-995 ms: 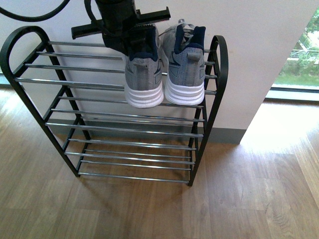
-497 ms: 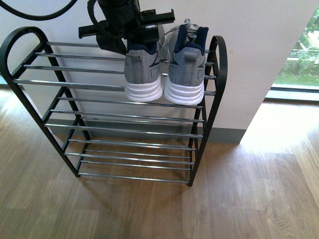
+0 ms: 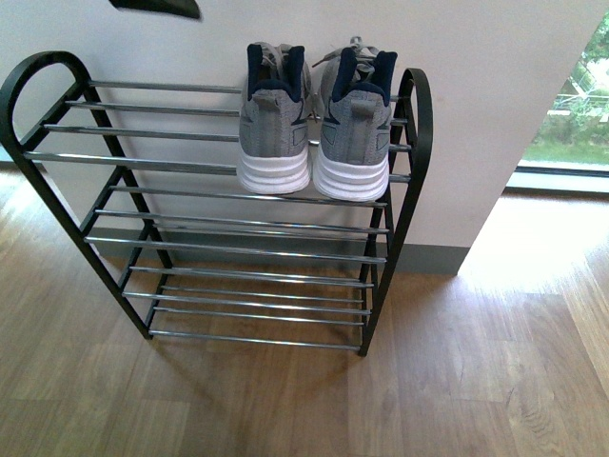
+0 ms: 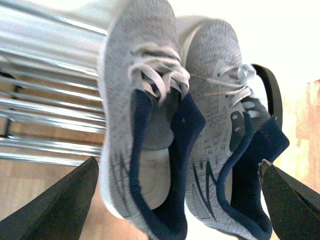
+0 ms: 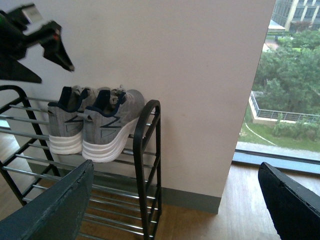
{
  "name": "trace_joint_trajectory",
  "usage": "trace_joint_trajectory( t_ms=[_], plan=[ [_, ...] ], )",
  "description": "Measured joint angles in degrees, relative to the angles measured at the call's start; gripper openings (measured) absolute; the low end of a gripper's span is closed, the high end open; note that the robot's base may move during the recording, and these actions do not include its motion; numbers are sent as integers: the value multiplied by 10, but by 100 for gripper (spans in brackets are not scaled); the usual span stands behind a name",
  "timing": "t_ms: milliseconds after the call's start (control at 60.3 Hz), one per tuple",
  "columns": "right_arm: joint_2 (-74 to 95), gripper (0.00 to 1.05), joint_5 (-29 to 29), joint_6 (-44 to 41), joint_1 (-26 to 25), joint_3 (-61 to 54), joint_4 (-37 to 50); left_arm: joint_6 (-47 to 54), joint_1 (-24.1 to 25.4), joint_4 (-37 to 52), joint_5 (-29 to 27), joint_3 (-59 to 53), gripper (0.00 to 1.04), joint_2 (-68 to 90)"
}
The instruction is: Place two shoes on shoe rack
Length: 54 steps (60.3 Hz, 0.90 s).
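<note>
The left pincer (image 4: 177, 161) stands wide apart. Its two dark fingers (image 4: 65, 200) are above the pair of shoes but touch neither of them, and nothing is between them. In the front view only a dark piece of it shows, at the 11 o'clock edge, above the rack (image 3: 133, 161) and clear of it.

The right pincer (image 5: 176, 165) is also wide apart and holds nothing; it is well apart from the rack.

The left shoe (image 3: 274, 124) and the right shoe (image 3: 354, 129) stand side by side on the top bars, at the 3 o'clock end of the rack, just beside its black end loop. Their heels point to 6 o'clock and their toes to the white wall (image 3: 495, 76). The rack stands on a wooden floor (image 3: 285, 400).
</note>
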Motion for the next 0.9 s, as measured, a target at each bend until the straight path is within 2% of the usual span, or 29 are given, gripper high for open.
trace_joint_trajectory(
  t_ms=[83, 182, 216, 232, 365, 464, 547, 763, 796, 895],
  plan=[
    [0, 95, 0, 0, 0, 0, 0, 41, 5, 34, -76, -74, 95, -79],
    [0, 95, 0, 0, 0, 0, 0, 131, 16, 125, -228, -186, 95, -175],
    [0, 95, 0, 0, 0, 0, 0, 162, 20, 148, -267, -217, 95, -198],
    [0, 95, 0, 0, 0, 0, 0, 171, 22, 158, -269, -227, 95, -205],
    [0, 95, 0, 0, 0, 0, 0, 245, 61, 513, -167, -429, 71, -277],
    [0, 95, 0, 0, 0, 0, 0, 261, 76, 637, -143, -536, 55, -313],
    [0, 95, 0, 0, 0, 0, 0, 266, 90, 678, -128, -601, 40, -352],
    [0, 95, 0, 0, 0, 0, 0, 271, 125, 709, -99, -718, 5, -432],
    [0, 95, 0, 0, 0, 0, 0, 269, 128, 711, -95, -732, 1, -443],
    [0, 95, 0, 0, 0, 0, 0, 272, 138, 714, -82, -769, 1, -475]
  ],
)
